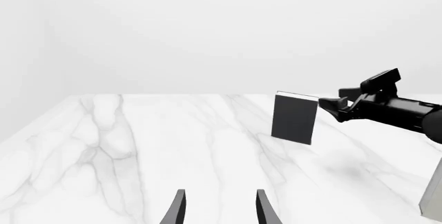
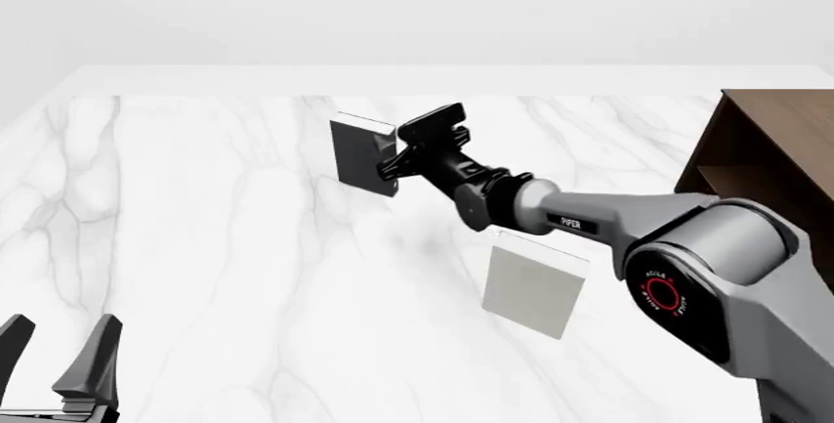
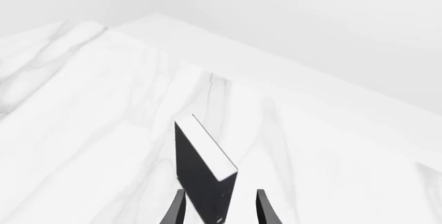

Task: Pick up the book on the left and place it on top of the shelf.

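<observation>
Fingers of your right gripper [image 3: 219, 208] are just short of the black book [image 2: 359, 152], jaws parted, not clamped; your left gripper [image 2: 59, 355] waits open (low, near corner).

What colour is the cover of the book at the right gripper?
Dark charcoal, almost black, with white page edges; the book shows best in the left wrist view.

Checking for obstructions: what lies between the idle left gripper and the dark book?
Only bare marble table, in the left wrist view, separates the left gripper from the book.
</observation>
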Robot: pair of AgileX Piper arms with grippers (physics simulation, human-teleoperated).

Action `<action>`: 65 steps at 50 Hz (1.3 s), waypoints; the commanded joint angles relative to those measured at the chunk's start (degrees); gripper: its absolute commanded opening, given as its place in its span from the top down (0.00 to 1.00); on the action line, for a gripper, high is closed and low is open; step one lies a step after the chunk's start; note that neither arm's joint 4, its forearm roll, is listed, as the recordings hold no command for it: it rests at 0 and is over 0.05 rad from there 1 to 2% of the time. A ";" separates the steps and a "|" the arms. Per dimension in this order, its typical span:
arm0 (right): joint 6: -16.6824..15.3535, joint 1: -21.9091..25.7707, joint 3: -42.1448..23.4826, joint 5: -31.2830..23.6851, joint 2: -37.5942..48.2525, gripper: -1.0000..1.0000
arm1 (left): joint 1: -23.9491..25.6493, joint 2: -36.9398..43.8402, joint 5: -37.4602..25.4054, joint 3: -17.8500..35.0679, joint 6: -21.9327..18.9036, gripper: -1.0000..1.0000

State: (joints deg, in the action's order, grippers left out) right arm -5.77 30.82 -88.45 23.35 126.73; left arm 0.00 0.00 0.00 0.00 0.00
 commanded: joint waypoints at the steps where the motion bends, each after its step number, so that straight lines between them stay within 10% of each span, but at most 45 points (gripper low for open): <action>1: 0.29 0.07 -3.08 -0.87 3.01 0.00 | 0.00 0.00 0.00 0.00 0.00 0.00; 65: 1.30 -0.33 -18.10 -5.85 15.82 0.00 | 0.00 0.00 0.00 0.00 0.00 0.00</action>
State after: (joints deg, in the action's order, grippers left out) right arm -4.66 30.39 -104.47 18.23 140.99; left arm 0.00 0.00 0.00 0.00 0.00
